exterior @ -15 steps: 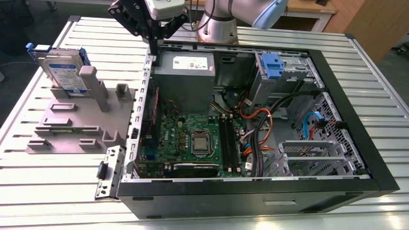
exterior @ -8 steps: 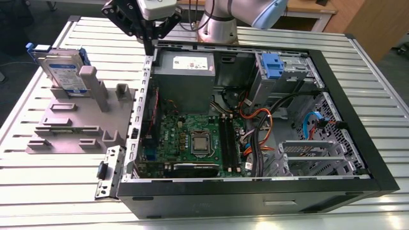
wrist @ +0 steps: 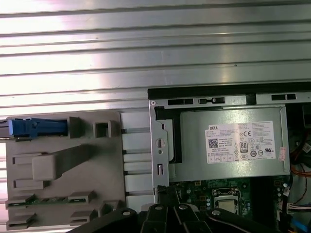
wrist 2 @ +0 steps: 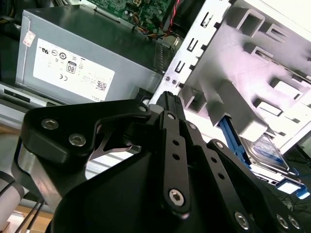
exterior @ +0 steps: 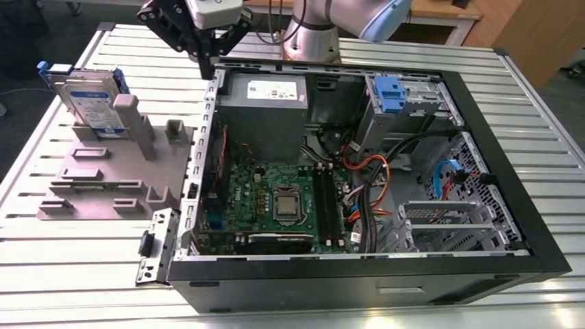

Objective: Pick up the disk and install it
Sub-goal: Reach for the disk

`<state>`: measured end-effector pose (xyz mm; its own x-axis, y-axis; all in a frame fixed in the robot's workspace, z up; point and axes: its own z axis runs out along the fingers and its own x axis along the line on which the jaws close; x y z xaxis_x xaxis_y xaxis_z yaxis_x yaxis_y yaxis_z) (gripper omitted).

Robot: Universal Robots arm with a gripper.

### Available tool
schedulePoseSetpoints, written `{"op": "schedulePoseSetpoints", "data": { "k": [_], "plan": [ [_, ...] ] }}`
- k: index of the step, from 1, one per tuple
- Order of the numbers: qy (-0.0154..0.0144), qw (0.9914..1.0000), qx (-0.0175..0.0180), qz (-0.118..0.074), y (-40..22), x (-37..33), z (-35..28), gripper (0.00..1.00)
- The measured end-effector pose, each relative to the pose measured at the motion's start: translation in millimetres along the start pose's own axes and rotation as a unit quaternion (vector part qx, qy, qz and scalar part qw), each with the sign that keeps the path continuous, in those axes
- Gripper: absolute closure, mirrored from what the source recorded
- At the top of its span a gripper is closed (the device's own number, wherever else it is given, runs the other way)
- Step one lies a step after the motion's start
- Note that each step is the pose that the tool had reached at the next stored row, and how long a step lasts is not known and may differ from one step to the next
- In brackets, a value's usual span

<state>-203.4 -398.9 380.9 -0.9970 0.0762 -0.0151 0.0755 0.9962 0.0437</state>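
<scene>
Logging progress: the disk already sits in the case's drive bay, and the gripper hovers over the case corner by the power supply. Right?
No. The disk stands upright in the grey fixture on the table, outside the case, at the exterior view's left. The gripper does hover over the case corner by the power supply.

Gripper [exterior: 209,63] over the open computer case [exterior: 366,275], disk [exterior: 92,103] on its stand.
The gripper hangs empty above the case's corner by the grey power supply [exterior: 265,113]. Towards the exterior view's left, the disk stands on edge in a grey fixture [exterior: 101,185] on the slatted table [exterior: 55,274].
</scene>
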Motion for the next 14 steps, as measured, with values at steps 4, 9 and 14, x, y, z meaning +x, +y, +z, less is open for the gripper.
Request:
{"op": "schedulePoseSetpoints", "data": {
  "k": [4,9,14],
  "plan": [
    [0.0001,1.00000,0.0000,0.000,-0.4,4.5,0.3,0.89],
    [0.0001,1.00000,0.0000,0.000,-0.8,10.8,0.6,0.89],
    [0.0002,1.00000,0.0000,0.000,0.5,20.5,1.0,0.89]
  ]
}}
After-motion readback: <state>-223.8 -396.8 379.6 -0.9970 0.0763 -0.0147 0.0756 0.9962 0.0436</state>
